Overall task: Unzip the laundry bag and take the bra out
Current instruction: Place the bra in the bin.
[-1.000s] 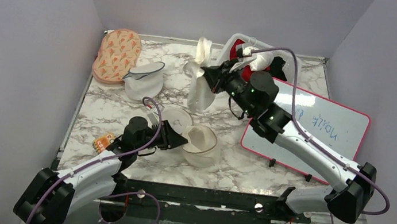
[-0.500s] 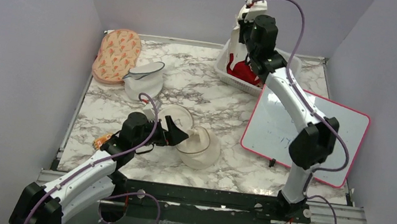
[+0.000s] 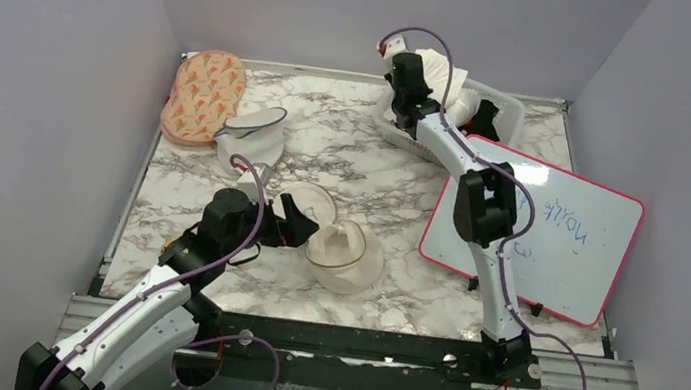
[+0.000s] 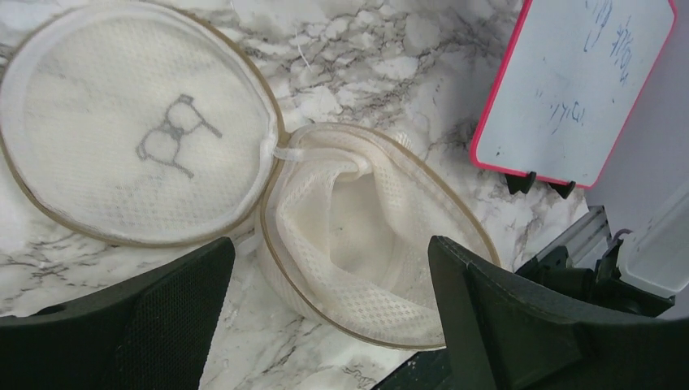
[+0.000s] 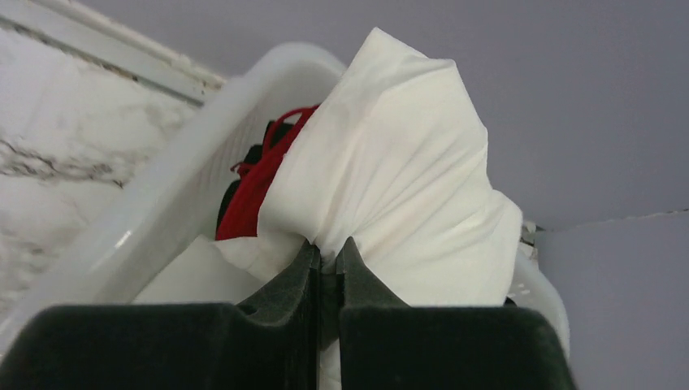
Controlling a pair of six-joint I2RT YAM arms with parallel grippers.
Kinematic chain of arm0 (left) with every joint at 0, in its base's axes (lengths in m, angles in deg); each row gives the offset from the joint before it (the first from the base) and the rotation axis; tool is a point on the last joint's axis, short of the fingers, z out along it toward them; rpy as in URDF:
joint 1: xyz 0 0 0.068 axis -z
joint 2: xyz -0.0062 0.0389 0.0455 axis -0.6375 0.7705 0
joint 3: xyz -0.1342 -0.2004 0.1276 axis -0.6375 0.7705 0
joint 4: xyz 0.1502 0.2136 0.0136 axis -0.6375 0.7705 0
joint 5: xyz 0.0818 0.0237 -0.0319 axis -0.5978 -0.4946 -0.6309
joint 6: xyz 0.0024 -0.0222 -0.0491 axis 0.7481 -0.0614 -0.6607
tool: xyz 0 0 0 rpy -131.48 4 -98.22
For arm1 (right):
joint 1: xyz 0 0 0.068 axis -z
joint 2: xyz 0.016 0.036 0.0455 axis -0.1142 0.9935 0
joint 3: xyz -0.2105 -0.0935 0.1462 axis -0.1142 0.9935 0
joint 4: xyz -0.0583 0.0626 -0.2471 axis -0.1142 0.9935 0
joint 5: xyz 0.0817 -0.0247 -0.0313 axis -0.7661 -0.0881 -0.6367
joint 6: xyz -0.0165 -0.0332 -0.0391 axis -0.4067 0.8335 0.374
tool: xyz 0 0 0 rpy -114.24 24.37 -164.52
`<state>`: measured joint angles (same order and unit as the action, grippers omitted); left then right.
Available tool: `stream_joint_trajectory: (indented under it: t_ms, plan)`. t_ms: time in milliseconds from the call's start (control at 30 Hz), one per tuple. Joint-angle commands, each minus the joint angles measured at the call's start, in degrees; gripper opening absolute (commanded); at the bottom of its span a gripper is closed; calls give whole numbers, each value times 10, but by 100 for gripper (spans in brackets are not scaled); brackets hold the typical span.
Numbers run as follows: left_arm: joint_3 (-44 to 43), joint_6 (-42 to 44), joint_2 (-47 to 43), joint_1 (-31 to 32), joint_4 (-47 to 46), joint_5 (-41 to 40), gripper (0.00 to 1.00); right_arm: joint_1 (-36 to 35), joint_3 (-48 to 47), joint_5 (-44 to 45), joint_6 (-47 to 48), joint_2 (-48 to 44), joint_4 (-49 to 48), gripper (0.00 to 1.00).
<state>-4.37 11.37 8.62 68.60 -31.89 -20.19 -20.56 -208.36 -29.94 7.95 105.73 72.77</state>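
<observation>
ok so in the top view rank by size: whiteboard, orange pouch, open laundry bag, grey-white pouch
1. whiteboard
2. orange pouch and laundry bag, spread open: too alike to rank
3. grey-white pouch, smallest

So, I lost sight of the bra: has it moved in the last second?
Yes. The bra, pinched by the right gripper, went from the middle rightward and farther back, to the white basket.

Your top view looks down from high above the near edge over the whole table (image 3: pixel 331 118). Your left wrist camera looks down close over the laundry bag (image 4: pixel 349 236) and whiteboard (image 4: pixel 577 81), both shared with the top view. Your right wrist camera sits tight against the bra (image 5: pixel 390 162) in the far basket (image 5: pixel 162 187).
</observation>
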Motion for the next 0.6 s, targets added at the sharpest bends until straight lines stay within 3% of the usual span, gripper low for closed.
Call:
stream_joint_trajectory:
  t_ms: [0, 133, 367, 433, 567]
  plan:
    - [-29, 46, -12, 1, 42, -49, 84, 31, 57, 41, -7, -24, 8, 1]
    - [-47, 57, 3, 1, 46, -68, 85, 60, 77, -80, -73, -26, 86, 1]
    - [-87, 72, 47, -2, 41, -95, 88, 60, 28, -175, -130, 23, 179, 3]
    - [-95, 76, 67, -11, 44, -96, 89, 60, 11, -177, -141, 23, 204, 12]
    - [-107, 94, 117, -50, 49, -79, 89, 60, -7, -173, -153, -13, 247, 42]
